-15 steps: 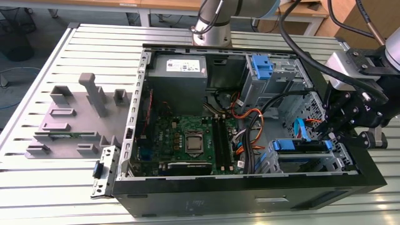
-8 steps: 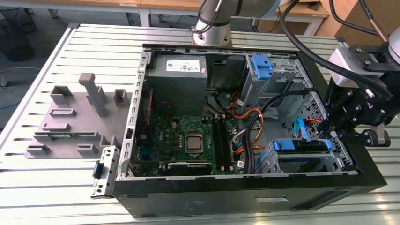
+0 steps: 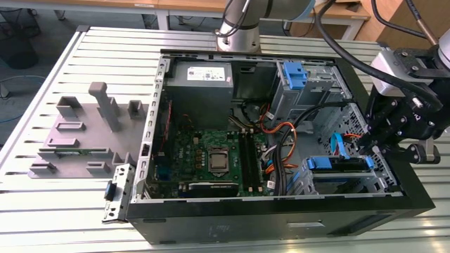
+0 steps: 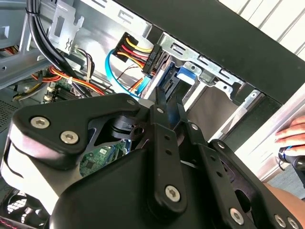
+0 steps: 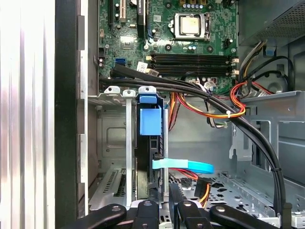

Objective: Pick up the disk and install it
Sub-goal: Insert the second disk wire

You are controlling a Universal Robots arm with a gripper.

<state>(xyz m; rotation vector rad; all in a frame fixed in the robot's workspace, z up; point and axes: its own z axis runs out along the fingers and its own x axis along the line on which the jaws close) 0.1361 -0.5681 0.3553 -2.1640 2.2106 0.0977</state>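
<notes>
An open computer case (image 3: 281, 216) lies on its side on a slatted metal table (image 3: 56, 211). The landmark here is the drive cage (image 3: 344, 179), the metal bay in the case's corner nearest the exterior view's lower right.

The disk (image 3: 340, 164) sits in that drive cage, already slid in between the cage walls. In the exterior view its blue carrier shows as a strip across the cage mouth. In the first wrist view the disk (image 5: 150, 143) appears edge-on, a narrow dark slab with a blue plastic tab at its end, held between two upright silver rails of the cage. Its long axis runs along the cage, pointing from the gripper toward the motherboard (image 5: 190, 43).

The gripper (image 3: 376, 150) hangs over the outer end of the drive cage, on the side away from the motherboard. In the first wrist view its black fingertips (image 5: 175, 191) stand close together, just beside the disk's near end, so the disk lies straight ahead of the gripper along its own length. The fingers look narrow, with only a thin gap between them; whether they pinch the disk's edge or the blue data cable (image 5: 183, 166) crossing there cannot be told. In the second wrist view the fingertips (image 4: 159, 102) reach toward the cable plugs (image 4: 150, 59) at the cage.

A person's hand (image 4: 290, 136) rests outside the case wall.
</notes>
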